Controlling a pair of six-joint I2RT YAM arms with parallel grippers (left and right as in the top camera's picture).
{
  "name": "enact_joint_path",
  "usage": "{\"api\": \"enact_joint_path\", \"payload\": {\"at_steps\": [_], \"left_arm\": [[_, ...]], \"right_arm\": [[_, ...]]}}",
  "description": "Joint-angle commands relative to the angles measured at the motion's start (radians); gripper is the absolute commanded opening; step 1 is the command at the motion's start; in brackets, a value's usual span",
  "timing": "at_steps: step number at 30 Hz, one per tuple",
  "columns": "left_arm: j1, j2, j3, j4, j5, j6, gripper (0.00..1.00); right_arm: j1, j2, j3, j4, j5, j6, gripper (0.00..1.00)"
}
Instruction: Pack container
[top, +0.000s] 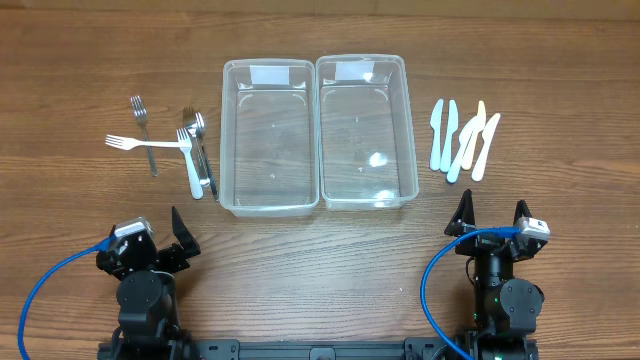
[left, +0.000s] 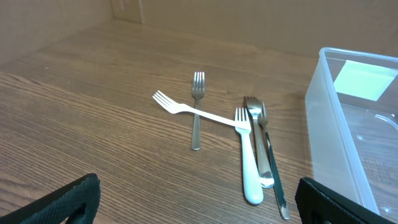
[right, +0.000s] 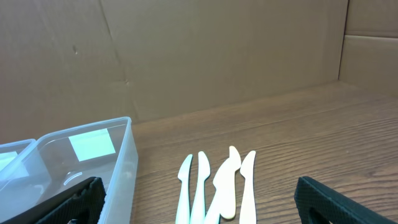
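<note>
Two clear plastic containers stand side by side mid-table, the left one (top: 226, 140) and the right one (top: 410, 130), both with nothing in them. Several forks (top: 190, 150) lie left of them, metal and white plastic (left: 249, 162), one white fork (left: 177, 107) crossing a metal one (left: 197, 118). Right of the containers lie several pale plastic knives (top: 460, 140) (right: 217, 180). My left gripper (top: 152, 232) (left: 199, 205) is open near the front edge, short of the forks. My right gripper (top: 492, 215) (right: 202, 202) is open, short of the knives, holding nothing.
Each container has a pale label at its far end (left: 360, 79) (right: 91, 144). A cardboard wall (right: 217, 56) rises behind the table. Blue cables (top: 40, 285) (top: 430, 290) trail from both grippers at the front.
</note>
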Motion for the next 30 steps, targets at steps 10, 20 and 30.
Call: {"api": "enact_joint_path", "payload": {"at_steps": [10, 20, 30], "left_arm": [[0.003, -0.008, -0.007, 0.005, -0.01, -0.018, 1.0], [0.003, -0.008, -0.007, 0.03, -0.013, -0.018, 1.0], [0.003, -0.008, -0.007, 0.008, 0.01, -0.018, 1.0]], "right_arm": [[0.002, -0.001, -0.01, 0.006, 0.01, 0.005, 1.0], [0.002, -0.001, -0.01, 0.006, 0.01, 0.005, 1.0], [0.002, -0.001, -0.01, 0.006, 0.01, 0.005, 1.0]]}}
